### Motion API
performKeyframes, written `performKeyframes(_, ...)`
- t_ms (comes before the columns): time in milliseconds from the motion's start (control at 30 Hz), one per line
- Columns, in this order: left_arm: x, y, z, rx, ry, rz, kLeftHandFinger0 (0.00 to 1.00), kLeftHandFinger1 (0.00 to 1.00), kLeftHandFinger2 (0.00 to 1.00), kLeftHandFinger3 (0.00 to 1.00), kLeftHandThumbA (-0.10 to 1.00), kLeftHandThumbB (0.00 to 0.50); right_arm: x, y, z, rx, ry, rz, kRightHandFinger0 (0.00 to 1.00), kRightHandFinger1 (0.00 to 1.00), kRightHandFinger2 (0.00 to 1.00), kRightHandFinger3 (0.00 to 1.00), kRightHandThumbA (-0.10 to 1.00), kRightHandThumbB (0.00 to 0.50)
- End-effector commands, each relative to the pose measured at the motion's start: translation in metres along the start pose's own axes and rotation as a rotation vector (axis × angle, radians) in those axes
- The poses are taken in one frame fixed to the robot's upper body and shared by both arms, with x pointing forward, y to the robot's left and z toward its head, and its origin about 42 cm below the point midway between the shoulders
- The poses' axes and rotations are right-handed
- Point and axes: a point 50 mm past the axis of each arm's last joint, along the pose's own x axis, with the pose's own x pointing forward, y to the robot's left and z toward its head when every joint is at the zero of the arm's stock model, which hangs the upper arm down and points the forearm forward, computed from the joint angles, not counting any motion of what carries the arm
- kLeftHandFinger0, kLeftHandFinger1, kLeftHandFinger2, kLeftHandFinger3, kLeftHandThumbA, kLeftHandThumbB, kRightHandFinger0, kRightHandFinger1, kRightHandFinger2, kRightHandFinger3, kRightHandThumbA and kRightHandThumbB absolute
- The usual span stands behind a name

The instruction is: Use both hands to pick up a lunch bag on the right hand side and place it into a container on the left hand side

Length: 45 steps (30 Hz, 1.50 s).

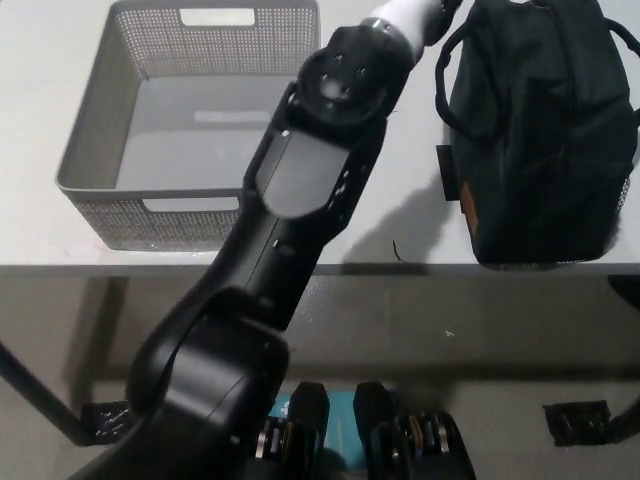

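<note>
The black lunch bag (540, 130) stands upright at the right of the white table (400, 215), its loop handles up. The grey perforated container (95, 150), a basket with nothing in it, sits at the left. My left arm (300, 200) rises from the lower left and crosses the basket's right wall. Its white wrist ends at the top edge beside the bag's left handle (445, 90). Only the base of the left hand (443, 10) shows there, the rest being cut off. My right hand is out of the picture.
The table's front edge (400, 268) runs across the middle, with bare floor below it. A table leg (35, 395) slants at the lower left. Small dark marks (398, 250) lie on the tabletop between basket and bag.
</note>
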Motion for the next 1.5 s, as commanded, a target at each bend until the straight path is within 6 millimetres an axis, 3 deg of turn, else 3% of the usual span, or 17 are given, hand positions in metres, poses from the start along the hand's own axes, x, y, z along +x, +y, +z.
performKeyframes(0, 0.035, -0.014, 0.052, -0.021, -0.014, 0.058, 1.00, 1.00, 1.00, 1.00, 1.00, 0.368, 0.053, 0.024, 0.017, 0.259, 0.054, 0.040, 1.00, 1.00, 1.00, 1.00, 1.00, 0.092)
performKeyframes(233, 0.035, -0.013, 0.029, -0.004, 0.031, 0.069, 1.00, 1.00, 1.00, 1.00, 1.00, 0.360, 0.057, 0.051, -0.018, 0.165, 0.155, 0.137, 1.00, 1.00, 1.00, 1.00, 1.00, 0.094)
performKeyframes(333, 0.031, -0.011, 0.014, -0.010, 0.049, 0.068, 1.00, 1.00, 1.00, 1.00, 1.00, 0.357, 0.046, 0.063, -0.040, 0.169, 0.201, 0.164, 1.00, 1.00, 1.00, 1.00, 1.00, 0.090)
performKeyframes(400, 0.027, -0.011, 0.006, -0.011, 0.056, 0.064, 1.00, 1.00, 1.00, 1.00, 1.00, 0.363, 0.038, 0.064, -0.053, 0.175, 0.239, 0.174, 1.00, 1.00, 1.00, 1.00, 1.00, 0.105)
performKeyframes(467, 0.027, -0.009, 0.006, -0.009, 0.056, 0.062, 1.00, 1.00, 1.00, 1.00, 1.00, 0.364, 0.036, 0.064, -0.060, 0.178, 0.253, 0.178, 1.00, 1.00, 1.00, 1.00, 1.00, 0.086)
performKeyframes(600, 0.023, -0.002, 0.001, -0.018, 0.052, 0.086, 1.00, 1.00, 1.00, 1.00, 1.00, 0.361, 0.025, 0.059, -0.075, 0.153, 0.273, 0.186, 1.00, 1.00, 1.00, 1.00, 1.00, 0.118)
performKeyframes(667, 0.020, 0.005, -0.002, 0.007, 0.037, 0.092, 1.00, 1.00, 1.00, 1.00, 1.00, 0.335, 0.020, 0.057, -0.082, 0.146, 0.290, 0.179, 1.00, 1.00, 1.00, 1.00, 1.00, 0.109)
performKeyframes(833, 0.014, 0.021, -0.008, 0.037, 0.048, 0.121, 1.00, 1.00, 1.00, 1.00, 1.00, 0.340, 0.012, 0.059, -0.091, 0.157, 0.313, 0.185, 1.00, 1.00, 1.00, 1.00, 1.00, 0.116)
performKeyframes(933, 0.009, 0.032, -0.012, 0.030, 0.040, 0.142, 1.00, 1.00, 1.00, 1.00, 1.00, 0.385, 0.007, 0.061, -0.095, 0.161, 0.323, 0.197, 1.00, 1.00, 1.00, 1.00, 1.00, 0.120)
performKeyframes(1167, 0.006, 0.039, -0.008, 0.025, -0.001, 0.155, 1.00, 1.00, 1.00, 1.00, 1.00, 0.391, 0.004, 0.065, -0.100, 0.155, 0.332, 0.197, 1.00, 1.00, 1.00, 1.00, 1.00, 0.128)
performKeyframes(1300, 0.001, 0.038, -0.026, 0.057, 0.034, 0.165, 1.00, 1.00, 1.00, 1.00, 1.00, 0.400, 0.002, 0.068, -0.100, 0.160, 0.337, 0.207, 1.00, 1.00, 1.00, 1.00, 1.00, 0.133)
performKeyframes(1467, -0.010, 0.029, -0.059, 0.076, 0.084, 0.148, 1.00, 1.00, 1.00, 1.00, 1.00, 0.339, 0.000, 0.076, -0.105, 0.145, 0.353, 0.214, 1.00, 1.00, 1.00, 1.00, 1.00, 0.134)
